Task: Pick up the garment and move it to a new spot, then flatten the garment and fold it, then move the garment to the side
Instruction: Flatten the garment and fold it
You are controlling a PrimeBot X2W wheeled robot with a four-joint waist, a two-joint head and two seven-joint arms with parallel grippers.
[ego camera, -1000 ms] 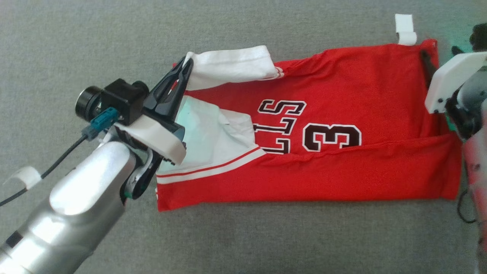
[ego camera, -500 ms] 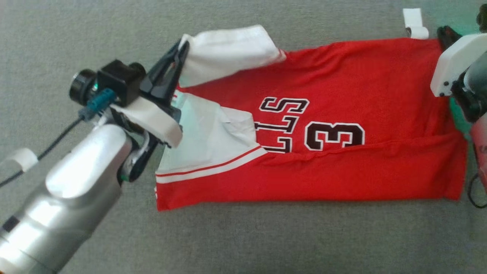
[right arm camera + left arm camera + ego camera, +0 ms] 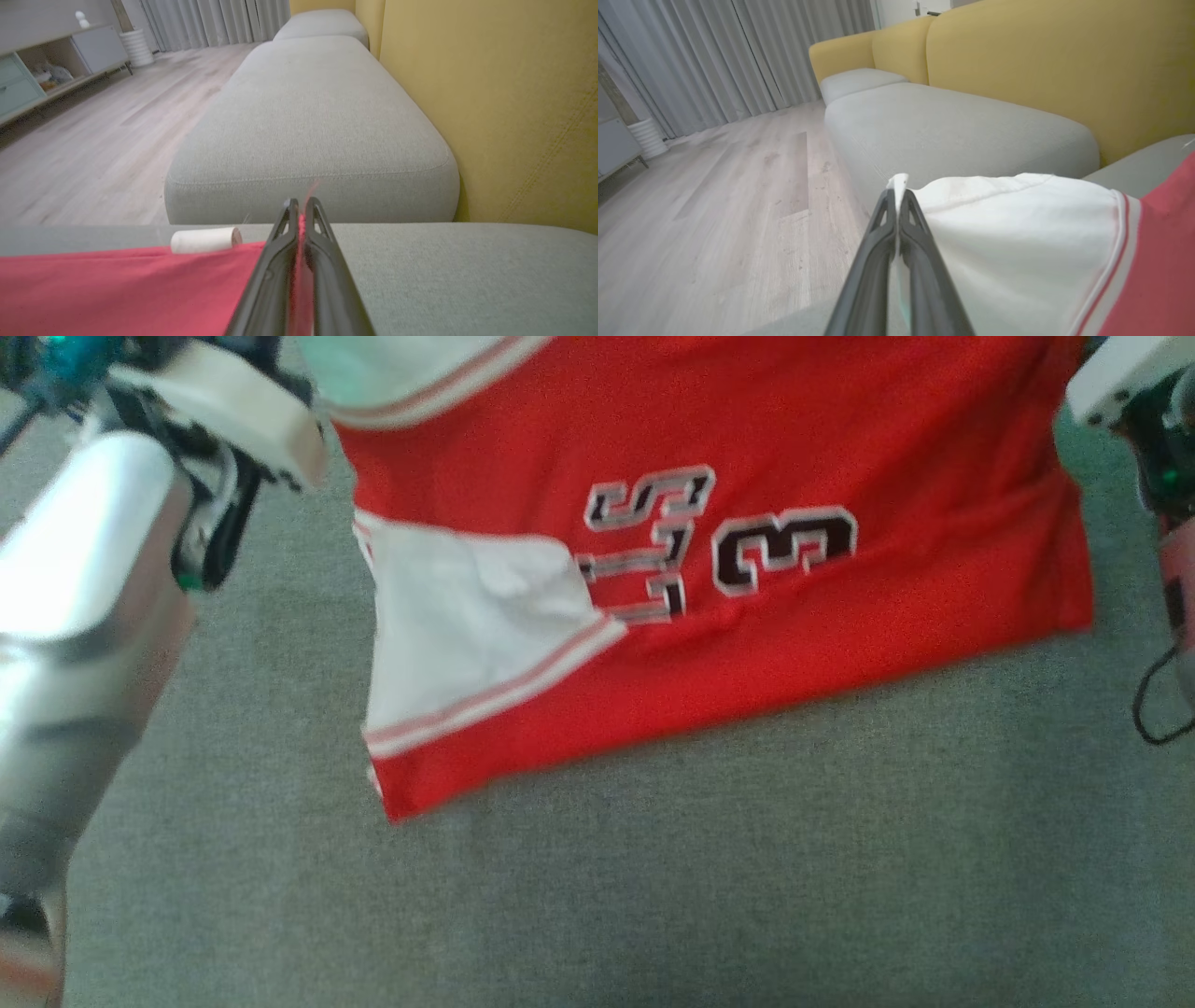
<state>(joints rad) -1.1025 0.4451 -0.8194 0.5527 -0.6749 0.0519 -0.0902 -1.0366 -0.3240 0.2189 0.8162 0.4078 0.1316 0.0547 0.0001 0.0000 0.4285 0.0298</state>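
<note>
- One garment (image 3: 794,644), a red jersey with white panels, is stretching over the grey seat cushion (image 3: 653,896), its long axis running left to right across the head view
- Its white-trimmed sleeve end is pointing toward the robot's left, and its plain red hem is pointing toward the right
- One digit "3" (image 3: 784,553) is showing near the middle, beside a few letters
- Two grippers are holding it, one at each end: the left gripper (image 3: 896,192) is pinching tight on the white sleeve edge, and the right gripper (image 3: 301,203) is clamping a red corner
- The far edge is possibly hanging lifted off the cushion, though the head view is blurring too much to be sure
- One white roll (image 3: 203,239) is sitting just beside the red fabric's edge
</note>
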